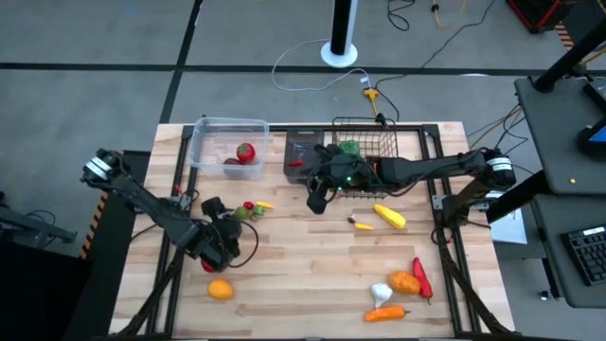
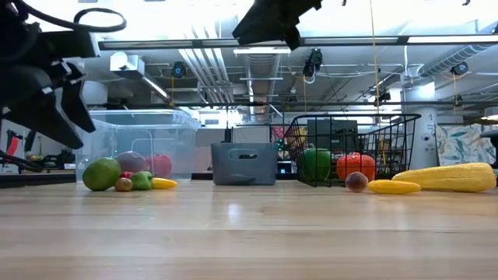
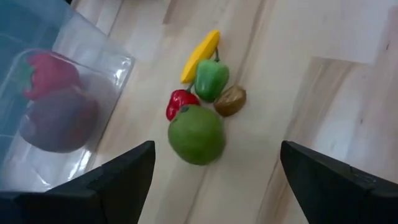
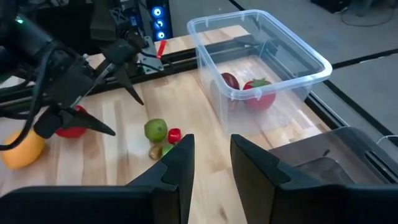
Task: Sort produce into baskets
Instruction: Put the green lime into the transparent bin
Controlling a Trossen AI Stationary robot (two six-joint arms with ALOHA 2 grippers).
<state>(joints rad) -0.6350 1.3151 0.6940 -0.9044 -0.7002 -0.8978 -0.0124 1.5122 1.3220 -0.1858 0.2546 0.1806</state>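
A small cluster of produce lies on the table in front of the clear tub point(image 1: 227, 142): a round green fruit point(image 3: 196, 134), a red piece point(image 3: 180, 102), a green pepper point(image 3: 211, 78), a brown piece point(image 3: 230, 101) and a yellow strip point(image 3: 200, 55). My left gripper point(image 3: 214, 183) hangs open just short of the green fruit, one finger to each side of it, touching nothing. My right gripper point(image 4: 211, 163) hovers high near the dark bin point(image 1: 303, 156), its fingers a narrow gap apart with nothing between them. The tub holds a red fruit point(image 1: 246, 152) and a purple one point(image 1: 232, 163).
The black wire basket point(image 1: 365, 142) at the back holds a green pepper point(image 2: 315, 163) and an orange-red fruit point(image 2: 356, 166). Corn point(image 1: 388, 216), an orange point(image 1: 220, 289), garlic point(image 1: 382, 294), a red chili point(image 1: 421, 279) and a carrot point(image 1: 386, 313) lie on the table.
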